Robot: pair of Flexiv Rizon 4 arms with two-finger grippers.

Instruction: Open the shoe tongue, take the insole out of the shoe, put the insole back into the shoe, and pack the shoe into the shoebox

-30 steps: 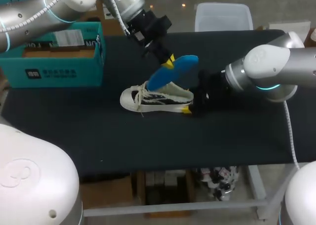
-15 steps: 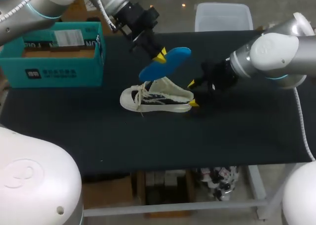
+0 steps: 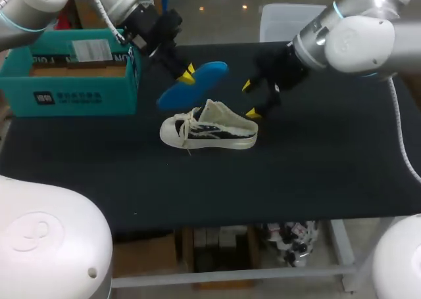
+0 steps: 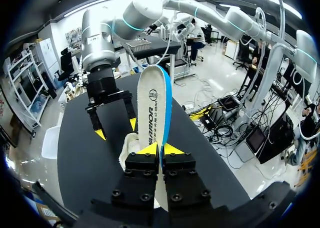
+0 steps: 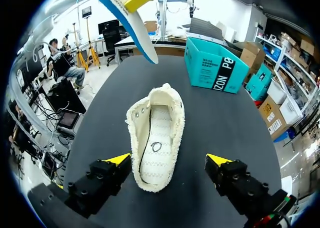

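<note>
A white canvas shoe (image 3: 207, 131) stands upright on the black table, toe toward my left arm. My left gripper (image 3: 187, 75) is shut on the blue insole (image 3: 191, 85), holding it in the air above and behind the shoe, clear of it. In the left wrist view the insole (image 4: 152, 107) stands out beyond the closed fingers (image 4: 161, 149), white face showing. My right gripper (image 3: 250, 100) hangs wide open above the heel, touching nothing. In the right wrist view the shoe's empty opening (image 5: 155, 138) lies below the spread gripper (image 5: 169, 160), with the insole (image 5: 127, 17) high beyond it.
The teal shoebox (image 3: 72, 75) stands open at the table's back left, also seen as the teal shoebox (image 5: 215, 65) beyond the shoe. A clear plastic bin (image 3: 296, 23) sits behind the table's far edge. Bare black tabletop (image 3: 197, 187) spreads in front of the shoe.
My left arm has drawn the insole out of the shoe and carried it up and to the left. My right gripper has left the heel and risen back from it.
</note>
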